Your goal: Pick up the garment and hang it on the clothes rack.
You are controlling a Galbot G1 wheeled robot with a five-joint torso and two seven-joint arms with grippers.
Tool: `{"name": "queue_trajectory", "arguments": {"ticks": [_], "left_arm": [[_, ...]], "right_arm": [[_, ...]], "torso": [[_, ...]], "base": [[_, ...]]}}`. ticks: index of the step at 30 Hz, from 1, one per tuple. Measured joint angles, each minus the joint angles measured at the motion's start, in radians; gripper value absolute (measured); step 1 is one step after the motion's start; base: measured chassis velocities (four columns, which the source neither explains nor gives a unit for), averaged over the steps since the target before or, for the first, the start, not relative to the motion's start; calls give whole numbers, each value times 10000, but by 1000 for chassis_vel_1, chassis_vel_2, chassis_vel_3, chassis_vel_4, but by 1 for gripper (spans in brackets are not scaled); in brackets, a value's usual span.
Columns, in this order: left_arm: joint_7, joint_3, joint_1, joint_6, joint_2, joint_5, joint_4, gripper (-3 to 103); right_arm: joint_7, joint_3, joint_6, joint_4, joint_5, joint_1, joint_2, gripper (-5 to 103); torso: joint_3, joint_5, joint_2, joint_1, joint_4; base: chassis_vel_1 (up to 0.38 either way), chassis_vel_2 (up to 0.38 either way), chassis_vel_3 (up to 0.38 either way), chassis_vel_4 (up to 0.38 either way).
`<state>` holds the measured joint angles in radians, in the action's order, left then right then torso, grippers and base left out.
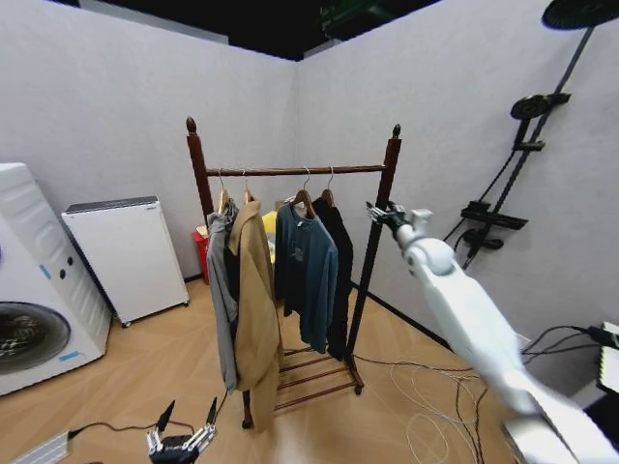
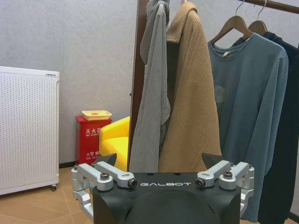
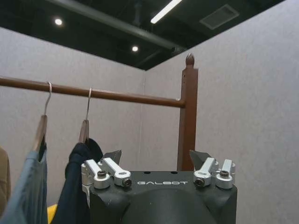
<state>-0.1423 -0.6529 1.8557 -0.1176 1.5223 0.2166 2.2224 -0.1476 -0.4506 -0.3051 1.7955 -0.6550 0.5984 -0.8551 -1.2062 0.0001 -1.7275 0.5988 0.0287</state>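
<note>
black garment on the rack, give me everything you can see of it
The black garment is long, plain and dark, with long sleeves, and hangs straight down on a wooden hanger whose metal hook is over the bar of the clothes rack. It is the garment nearest the rack's right post, beside the teal shirt, which overlaps its front. The right gripper, open, is just in front of that post, not touching it.
</note>
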Motion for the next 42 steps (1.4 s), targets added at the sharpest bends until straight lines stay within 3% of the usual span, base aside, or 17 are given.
{"name": "queue_trajectory", "arguments": {"ticks": [1, 2, 4, 5, 8, 10, 11, 12, 15, 16, 18, 19, 21, 24, 42], "left_arm": [[1, -3, 0, 0, -3, 0, 0, 100], [1, -3, 0, 0, -3, 0, 0, 100], [-2, 0, -1, 0, -1, 0, 1, 100], [3, -3, -1, 0, 0, 0, 0, 100], [2, -4, 0, 0, -3, 0, 0, 100], [2, -1, -1, 0, 0, 0, 1, 100], [1, -2, 0, 0, 0, 0, 0, 100], [1, -2, 0, 0, 0, 0, 0, 100], [-6, 1, -1, 0, -1, 0, 0, 100], [-6, 1, -1, 0, -1, 0, 0, 100], [1, -2, -1, 0, -1, 0, 1, 100], [1, -2, -1, 0, -1, 0, 1, 100], [2, -1, 0, 0, 0, 0, 1, 100], [1, -1, 0, 0, 0, 0, 0, 100], [1, -1, 0, 0, 0, 0, 0, 100]], "right_arm": [[-203, -965, 53, 979, -28, 1517, 15, 86], [-203, -965, 53, 979, -28, 1517, 15, 86], [-263, -1851, 151, 1845, 60, 2997, -160, 91], [-257, -2694, 305, 2633, 232, 4426, -428, 99], [-149, -3406, 619, 3269, 483, 5722, -761, 100], [148, -4483, 1539, 4352, 1154, 8534, -1964, 100], [186, -4675, 1983, 4671, 1413, 9618, -2745, 100], [186, -4675, 1983, 4671, 1413, 9618, -2745, 100], [221, -4555, 3371, 4982, 2216, 11786, -4153, 100], [221, -4555, 3371, 4982, 2216, 11786, -4153, 100], [87, -4202, 4338, 4972, 2886, 12810, -4655, 100], [87, -4202, 4338, 4972, 2886, 12810, -4655, 100], [-76, -3760, 5113, 4808, 3574, 13592, -4992, 100], [-150, -3593, 5405, 4642, 4034, 13744, -5137, 100], [-217, -3504, 5350, 4574, 4055, 13540, -5131, 100]], "torso": [[2, -5, -2, -2, -2], [2, -5, -2, -2, -2], [0, 4, 0, -1, -2], [-1, 4, 1, 1, -3], [0, -4, -1, 1, -1], [0, -1, -1, -1, 2], [2, -2, -2, -1, 0], [2, -2, -2, -1, 0], [0, -4, -2, -2, 3], [0, -4, -2, -2, 3], [-1, -4, -1, -1, 1], [-1, -4, -1, -1, 1], [-1, -4, 0, 0, 1], [-2, -2, 1, 0, 0], [-2, -1, 2, 3, -2]], "base": [[0, 0, 0, 0], [0, 0, 0, 0], [0, 0, 0, 0], [0, 0, 0, 0], [0, 0, 0, 0], [0, 0, 0, 0], [0, 0, 0, 0], [0, 0, 0, 0], [0, 0, 0, 0], [0, 0, 0, 0], [0, 0, 0, 0], [0, 0, 0, 0], [0, 0, 0, 0], [0, 0, 0, 0], [0, 0, 0, 0]]}}
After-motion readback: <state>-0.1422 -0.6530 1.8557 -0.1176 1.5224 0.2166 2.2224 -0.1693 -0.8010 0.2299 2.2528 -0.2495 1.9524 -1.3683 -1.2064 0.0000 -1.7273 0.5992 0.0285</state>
